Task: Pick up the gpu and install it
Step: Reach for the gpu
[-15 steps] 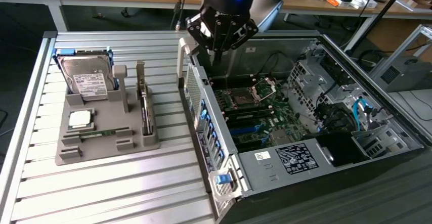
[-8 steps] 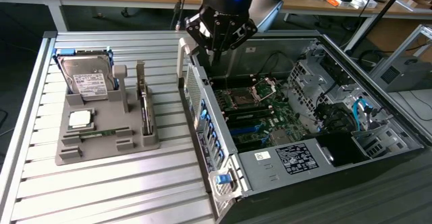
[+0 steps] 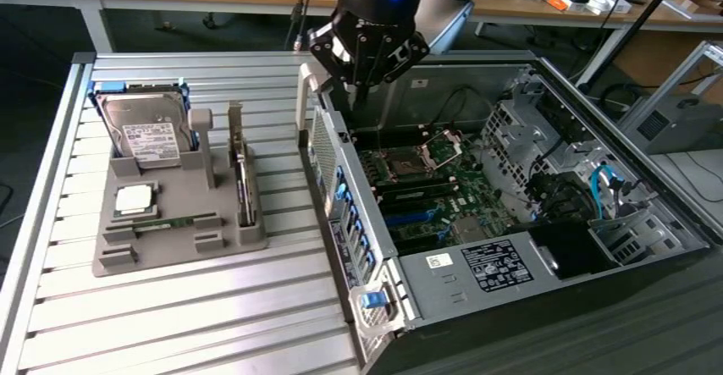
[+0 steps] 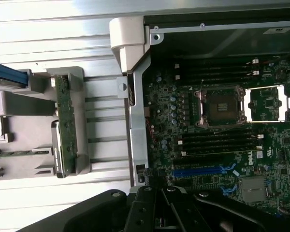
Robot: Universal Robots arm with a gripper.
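Computer case (image 3: 339, 197) lay open on the table (image 3: 169, 324) | grey holder (image 3: 169, 239) sat beside it | gripper (image 3: 354, 96), pressed together and holding nothing, hung over the case edge | gpu (image 3: 240, 180) stood on its edge in the holder, apart from the gripper

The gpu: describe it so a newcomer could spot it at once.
Beside the open computer case sits a grey holder tray. The gpu stands on edge along the tray's side nearest the case: a long thin green card, unlike the boxy silver hard drive and the small memory stick.
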